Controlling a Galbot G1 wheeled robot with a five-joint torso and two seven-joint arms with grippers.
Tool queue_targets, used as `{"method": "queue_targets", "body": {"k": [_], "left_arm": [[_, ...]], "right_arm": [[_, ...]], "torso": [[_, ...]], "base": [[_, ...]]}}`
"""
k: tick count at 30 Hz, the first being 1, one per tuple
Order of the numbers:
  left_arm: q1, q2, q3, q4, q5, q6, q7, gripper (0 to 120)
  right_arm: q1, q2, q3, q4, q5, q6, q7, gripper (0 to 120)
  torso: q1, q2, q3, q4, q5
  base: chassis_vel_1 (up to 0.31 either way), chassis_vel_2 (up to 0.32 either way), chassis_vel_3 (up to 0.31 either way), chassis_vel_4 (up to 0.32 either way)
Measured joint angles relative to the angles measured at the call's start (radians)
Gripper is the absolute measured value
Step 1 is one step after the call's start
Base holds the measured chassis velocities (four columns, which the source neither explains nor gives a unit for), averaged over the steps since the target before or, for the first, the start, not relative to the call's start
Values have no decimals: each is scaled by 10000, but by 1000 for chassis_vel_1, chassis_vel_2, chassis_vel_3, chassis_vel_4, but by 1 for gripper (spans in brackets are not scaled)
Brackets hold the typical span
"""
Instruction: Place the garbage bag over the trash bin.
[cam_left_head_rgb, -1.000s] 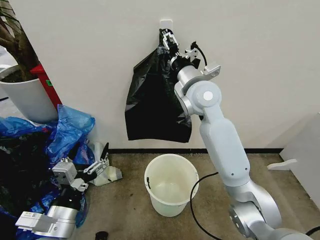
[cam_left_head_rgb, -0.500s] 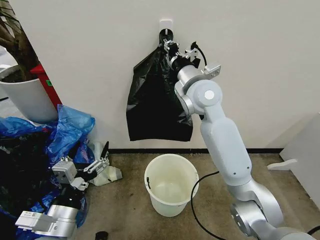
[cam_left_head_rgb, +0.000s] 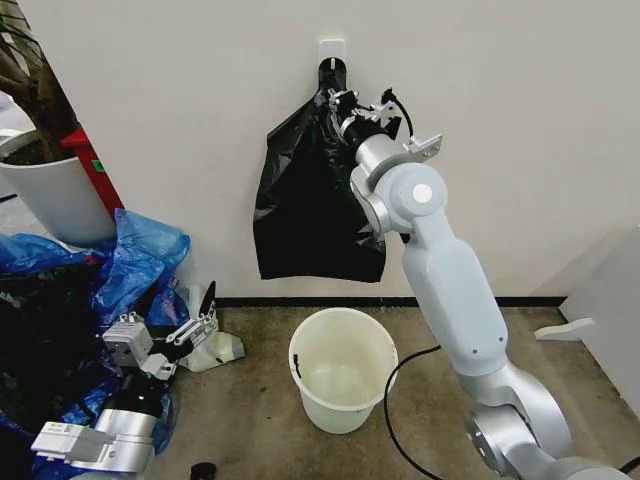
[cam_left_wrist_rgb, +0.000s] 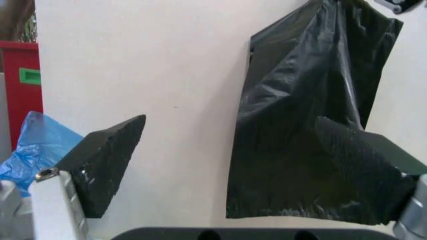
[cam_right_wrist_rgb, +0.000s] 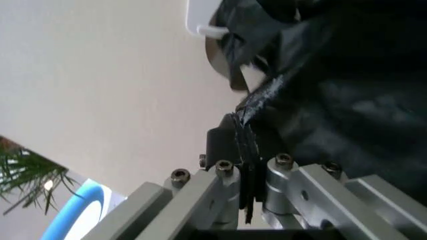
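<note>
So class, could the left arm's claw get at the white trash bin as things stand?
Probably yes. The left claw hangs open well above the floor, to the left of the trash bin, with bare floor between them. The right claw is busy pinching the garbage bag on the wall.

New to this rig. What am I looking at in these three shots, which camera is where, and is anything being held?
It is a wheeled robot with two arms. The wide shot comes from its head camera, looking down at a floor by a white wall; the other two come from cameras on its wrists.

The right gripper is raised to the wall, jaws shut on the upper edge of the garbage bag, a black bag hanging from a white wall hook. The right wrist view shows the plastic pinched.

The left gripper sits well above the floor, jaws open, holding nothing.

On the floor: the trash bin, an empty white bucket below the bag, blue plastic bags, and a white plant pot.
</note>
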Motion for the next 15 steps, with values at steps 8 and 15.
{"method": "queue_targets", "body": {"k": [8, 15], "left_arm": [[9, -21, 14, 10, 0, -61, -2, 100], [42, -39, -9, -22, -3, -115, -1, 100]], "right_arm": [[-871, -394, -229, 819, -93, -109, -17, 0], [-1756, -893, -477, 1634, -86, -111, 7, 0]], "torso": [[0, 0, 0, 0, 1], [0, 0, -1, 0, 1]], "base": [[0, 0, 0, 0], [0, 0, 0, 0]]}}
